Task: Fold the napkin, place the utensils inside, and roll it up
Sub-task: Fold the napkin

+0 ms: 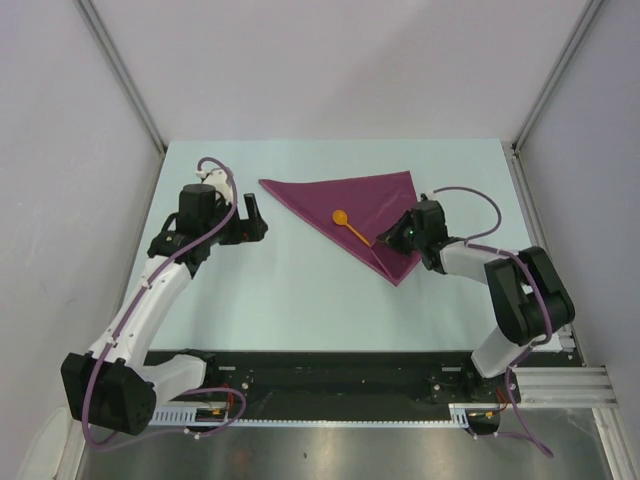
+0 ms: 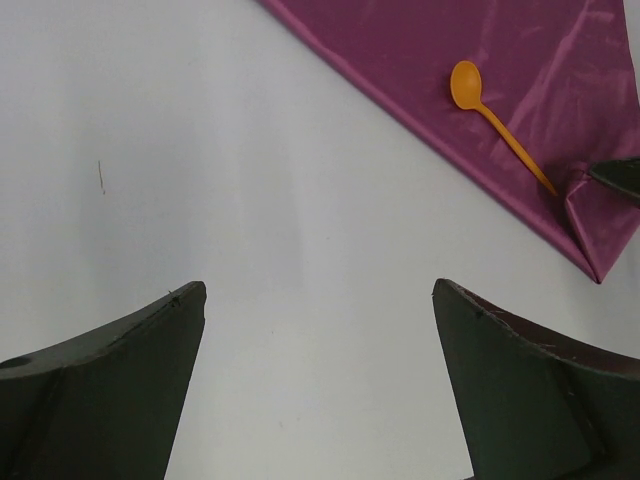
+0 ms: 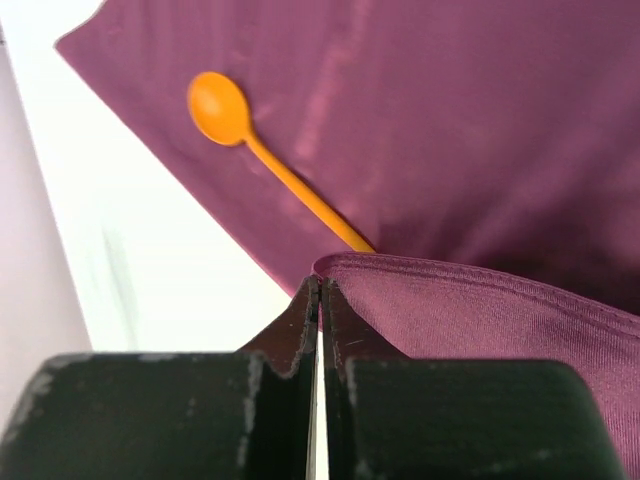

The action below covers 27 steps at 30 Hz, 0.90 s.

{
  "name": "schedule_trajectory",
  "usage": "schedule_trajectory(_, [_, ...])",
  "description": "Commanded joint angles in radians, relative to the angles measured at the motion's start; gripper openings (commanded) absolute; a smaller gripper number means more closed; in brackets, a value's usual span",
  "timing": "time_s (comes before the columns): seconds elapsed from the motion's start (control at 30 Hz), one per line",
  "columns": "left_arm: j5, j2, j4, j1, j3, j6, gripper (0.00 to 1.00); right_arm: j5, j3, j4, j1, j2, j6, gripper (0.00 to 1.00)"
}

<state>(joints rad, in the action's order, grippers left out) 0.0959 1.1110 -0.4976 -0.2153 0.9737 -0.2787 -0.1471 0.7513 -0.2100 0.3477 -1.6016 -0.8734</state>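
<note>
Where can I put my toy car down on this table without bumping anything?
The big bare patch of table in the middle, bordered by the left gripper, the napkin and the near edge. There is also a thin strip behind the napkin. It is crowded on the right, where the right gripper pinches the napkin beside the orange spoon.

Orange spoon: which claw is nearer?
Right. The right claw pinches the napkin at the handle tip of the orange spoon; the left claw hangs open beyond the napkin's edge.

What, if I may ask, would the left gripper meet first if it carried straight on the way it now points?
Probably bare table, though depth is unclear. The left gripper is open, and the napkin lies off to its right.
</note>
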Motion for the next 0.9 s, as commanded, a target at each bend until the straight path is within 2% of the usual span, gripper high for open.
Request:
schedule_trajectory(0.0, [-0.012,0.001,0.005,0.007,-0.004,0.015,1.00,-0.019,0.095,-0.129,0.031,-0.086,-0.029,0.00])
schedule_trajectory(0.27, [-0.018,0.004,0.004,0.007,-0.004,0.015,1.00,-0.052,0.183,-0.218,0.063,-0.216,-0.070,0.00])
schedule_trajectory(0.87, [-0.013,0.004,0.005,0.008,-0.006,0.016,1.00,-0.055,0.398,-0.184,0.096,-0.376,-0.041,0.00])
